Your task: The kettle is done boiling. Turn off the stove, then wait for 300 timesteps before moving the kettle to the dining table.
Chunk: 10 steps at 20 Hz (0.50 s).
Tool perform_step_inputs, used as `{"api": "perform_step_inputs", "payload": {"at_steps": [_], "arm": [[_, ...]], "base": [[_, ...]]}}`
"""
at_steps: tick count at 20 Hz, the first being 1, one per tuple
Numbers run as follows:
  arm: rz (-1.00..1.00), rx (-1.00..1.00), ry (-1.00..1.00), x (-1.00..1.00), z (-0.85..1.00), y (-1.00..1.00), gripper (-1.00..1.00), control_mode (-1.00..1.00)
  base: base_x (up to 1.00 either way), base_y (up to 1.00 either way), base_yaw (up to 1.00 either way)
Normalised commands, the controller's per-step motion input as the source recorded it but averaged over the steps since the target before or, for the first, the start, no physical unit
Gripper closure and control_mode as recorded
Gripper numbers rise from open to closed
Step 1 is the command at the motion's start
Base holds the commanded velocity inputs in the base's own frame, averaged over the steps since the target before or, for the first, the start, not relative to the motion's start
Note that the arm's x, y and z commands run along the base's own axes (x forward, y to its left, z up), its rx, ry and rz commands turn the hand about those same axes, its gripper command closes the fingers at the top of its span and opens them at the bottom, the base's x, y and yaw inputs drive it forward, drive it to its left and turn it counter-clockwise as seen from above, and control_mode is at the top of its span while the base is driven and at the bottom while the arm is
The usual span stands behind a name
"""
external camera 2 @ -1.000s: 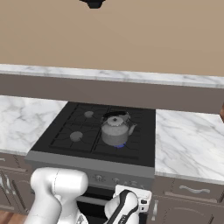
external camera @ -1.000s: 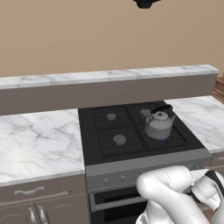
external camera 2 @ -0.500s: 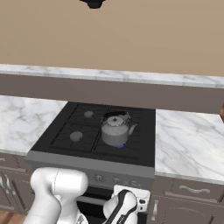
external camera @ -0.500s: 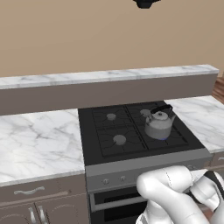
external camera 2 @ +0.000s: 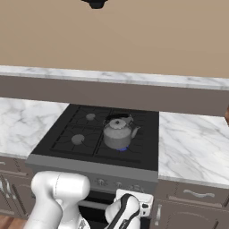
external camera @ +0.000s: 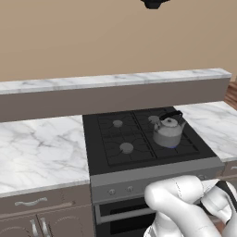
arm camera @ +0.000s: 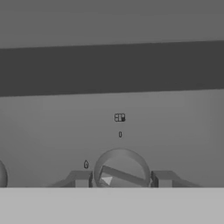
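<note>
Two dark fingertips [arm camera: 82, 178] of the claw [arm camera: 121, 179] flank a round stove knob [arm camera: 122, 168] on the grey steel front panel [arm camera: 112, 131], set narrowly to either side of it; whether they touch it cannot be told. The knob's raised bar lies tilted, a small white pointer at its left end, with a tiny flame mark [arm camera: 86, 164] just beside it. The step in hand looks to be turning off the burner. Doing it well likely calls for closing evenly on the knob, keeping the wrist square to the panel, and rotating about the knob's own centre so the fingertips do not slip off its rim.

Above, the kettle [external camera: 167, 130] sits on the front right burner of the stove [external camera: 139, 139], spout toward the right, with a small blue flame [external camera 2: 121, 149] showing at its base, so the gas appears to be on. The kettle is not yet moved.

White-grey marble bench [external camera: 41, 146] flanks the cooktop on both sides, over taupe cabinet drawers [external camera: 32, 203]. A narrow raised marble ledge [external camera: 111, 79] runs behind, before a tan wall [external camera: 92, 37].
</note>
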Motion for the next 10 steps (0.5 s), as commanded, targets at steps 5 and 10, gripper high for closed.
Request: {"api": "perform_step_inputs", "payload": {"at_steps": [5,10], "arm": [[0.0,0.01,0.0,0.0,0.0,0.0,1.0,-1.0],[0.0,0.21,0.0,0.0,0.0,-0.21,1.0,-1.0]], "base": [[0.0,0.0,0.0],[0.0,0.0,0.0]]}}
